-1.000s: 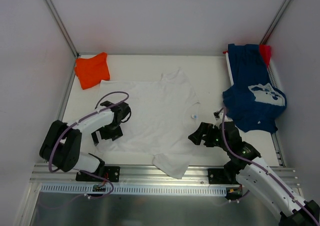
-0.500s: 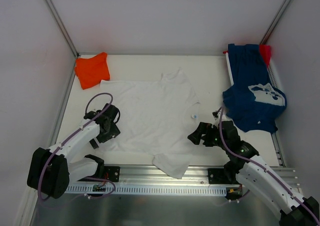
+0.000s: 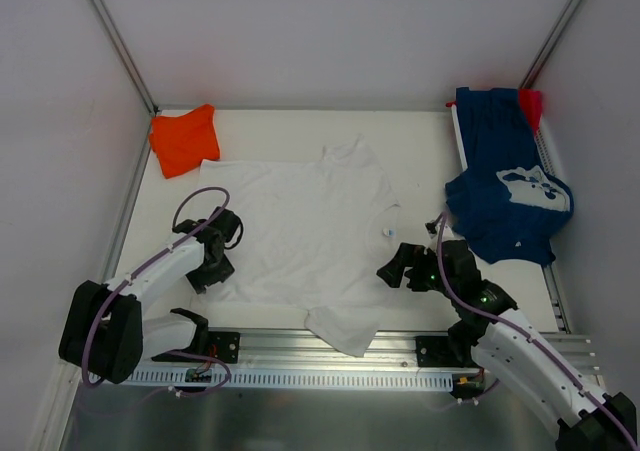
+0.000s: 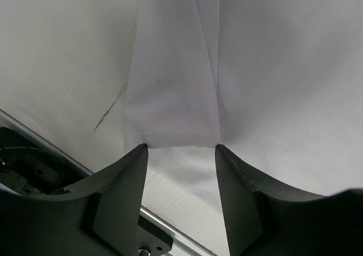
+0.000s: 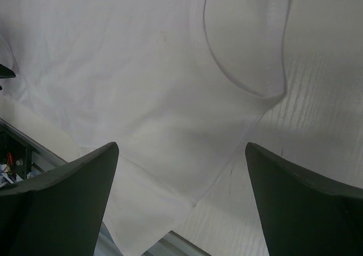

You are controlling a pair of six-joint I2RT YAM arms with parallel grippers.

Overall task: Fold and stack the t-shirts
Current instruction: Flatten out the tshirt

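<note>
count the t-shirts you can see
4: white t-shirt spread mid-table; orange t-shirt far left corner; navy t-shirt draped at right edge; red t-shirt behind it, mostly hidden.

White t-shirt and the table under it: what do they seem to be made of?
The white t-shirt looks like soft, matte knit cloth, probably cotton: it creases and folds, and its collar band is stitched. The table looks like a hard, smooth off-white board, perhaps laminate: it shows thin dark scratches and a faint grain.
</note>
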